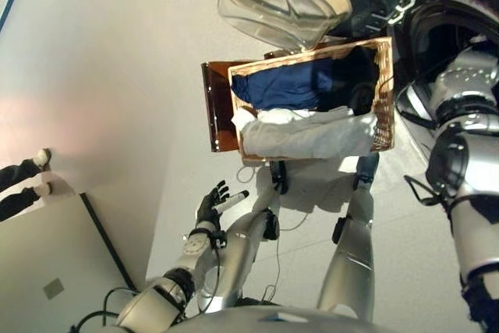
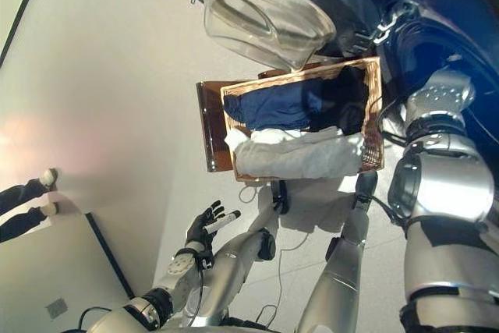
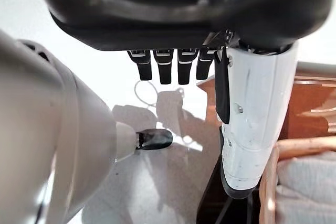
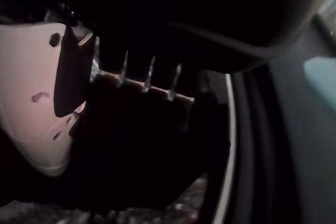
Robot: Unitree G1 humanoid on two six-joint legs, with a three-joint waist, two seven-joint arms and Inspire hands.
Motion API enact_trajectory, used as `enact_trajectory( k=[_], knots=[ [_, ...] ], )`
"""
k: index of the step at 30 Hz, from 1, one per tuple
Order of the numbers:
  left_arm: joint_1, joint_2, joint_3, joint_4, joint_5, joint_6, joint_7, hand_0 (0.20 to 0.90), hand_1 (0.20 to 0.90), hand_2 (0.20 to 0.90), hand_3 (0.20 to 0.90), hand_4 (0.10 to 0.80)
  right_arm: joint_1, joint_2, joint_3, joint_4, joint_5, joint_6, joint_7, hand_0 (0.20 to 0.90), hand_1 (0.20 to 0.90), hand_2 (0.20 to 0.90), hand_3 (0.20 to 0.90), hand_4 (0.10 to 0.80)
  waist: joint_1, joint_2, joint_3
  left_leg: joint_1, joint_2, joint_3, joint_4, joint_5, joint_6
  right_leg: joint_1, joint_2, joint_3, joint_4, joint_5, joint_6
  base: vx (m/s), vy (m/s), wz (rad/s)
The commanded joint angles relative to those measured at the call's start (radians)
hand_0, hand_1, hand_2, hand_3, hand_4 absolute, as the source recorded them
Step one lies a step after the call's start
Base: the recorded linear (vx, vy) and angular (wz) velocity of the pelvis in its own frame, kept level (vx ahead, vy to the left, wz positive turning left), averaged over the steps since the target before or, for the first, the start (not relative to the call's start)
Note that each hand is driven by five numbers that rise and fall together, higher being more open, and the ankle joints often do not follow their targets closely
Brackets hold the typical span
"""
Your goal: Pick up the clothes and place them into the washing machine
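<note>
Three garments in wicker basket (image 1: 386, 95): navy cloth (image 1: 292, 87) and black cloth behind, white cloth (image 1: 308, 134) in front, all soft and crumpled. Washing machine door (image 1: 277, 1), clear domed plastic, hangs open above.

Right eye view: left hand (image 2: 204, 226) low, clear of basket, fingers relaxed, empty.

Left wrist view: fingers (image 3: 165, 66) straight, holding nothing.

Right wrist view: right hand (image 4: 42, 108) inside dark drum; fingers' state unreadable. Judged step: deposit in drum; next, withdraw arm, return to basket.
</note>
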Motion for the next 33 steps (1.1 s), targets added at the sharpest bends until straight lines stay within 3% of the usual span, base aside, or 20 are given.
enact_trajectory(
  k=[1, 11, 18, 23, 24, 25, 33],
  knots=[
    [-0.003, 0.027, -0.032, 0.010, -0.036, -0.039, 0.028, 0.900, 0.900, 0.900, 0.900, 0.800, -0.128, -0.128, 0.092, -0.089, 0.019, -0.115, 0.024, 0.200, 0.200, 0.200, 0.200, 0.300, 0.042, 0.090, -0.041, -0.035, 0.047, -0.112, -0.009, 0.012, -0.122, -0.082, 0.032, -0.020, 0.272, -0.214, -0.005, 0.000, 0.000, 0.00],
    [-0.009, 0.039, -0.014, -0.052, -0.091, -0.067, 0.031, 0.900, 0.900, 0.900, 0.900, 0.800, -0.241, -0.224, 0.133, -0.100, 0.060, -0.178, 0.012, 0.200, 0.200, 0.200, 0.200, 0.300, 0.059, 0.130, -0.050, -0.102, 0.037, -0.106, -0.007, 0.021, -0.116, -0.212, 0.028, 0.019, 0.345, -0.244, -0.004, -0.002, 0.008, -0.06],
    [-0.015, 0.051, -0.012, -0.066, -0.095, -0.080, 0.046, 0.900, 0.900, 0.900, 0.900, 0.800, -0.322, -0.275, 0.197, -0.110, 0.035, -0.207, -0.011, 0.200, 0.200, 0.200, 0.200, 0.300, 0.055, 0.121, -0.052, -0.153, 0.035, -0.102, 0.008, 0.023, -0.117, -0.283, 0.027, 0.031, 0.385, -0.247, -0.004, -0.029, -0.017, 0.01],
    [-0.010, 0.065, -0.002, -0.071, -0.093, -0.083, 0.054, 0.900, 0.900, 0.900, 0.900, 0.800, -0.357, -0.310, 0.254, -0.076, -0.051, -0.172, -0.057, 0.200, 0.200, 0.200, 0.200, 0.300, 0.050, 0.114, -0.055, -0.157, 0.037, -0.103, -0.001, 0.026, -0.118, -0.281, 0.025, 0.027, 0.377, -0.242, 0.000, -0.005, -0.005, 0.01],
    [-0.010, 0.069, 0.000, -0.071, -0.088, -0.082, 0.055, 0.900, 0.900, 0.900, 0.900, 0.800, -0.355, -0.317, 0.272, -0.052, -0.081, -0.152, -0.068, 0.310, 0.310, 0.310, 0.310, 0.378, 0.049, 0.110, -0.055, -0.157, 0.037, -0.103, -0.003, 0.026, -0.118, -0.278, 0.025, 0.026, 0.373, -0.240, -0.001, 0.000, 0.000, 0.00],
    [-0.010, 0.073, -0.002, -0.074, -0.088, -0.082, 0.056, 0.900, 0.900, 0.900, 0.900, 0.800, -0.373, -0.318, 0.298, -0.028, -0.108, -0.136, -0.091, 0.900, 0.900, 0.900, 0.900, 0.800, 0.049, 0.109, -0.052, -0.156, 0.039, -0.103, -0.003, 0.025, -0.118, -0.275, 0.026, 0.025, 0.369, -0.237, 0.000, 0.000, 0.000, 0.00],
    [-0.001, 0.078, -0.007, -0.097, -0.071, -0.079, 0.060, 0.900, 0.900, 0.900, 0.900, 0.800, -0.363, -0.313, 0.339, -0.008, -0.213, -0.080, -0.138, 0.900, 0.900, 0.900, 0.900, 0.800, 0.045, 0.104, -0.044, -0.152, 0.043, -0.108, -0.005, 0.023, -0.121, -0.250, 0.030, 0.005, 0.338, -0.224, 0.001, 0.000, 0.000, 0.00]
  ],
)
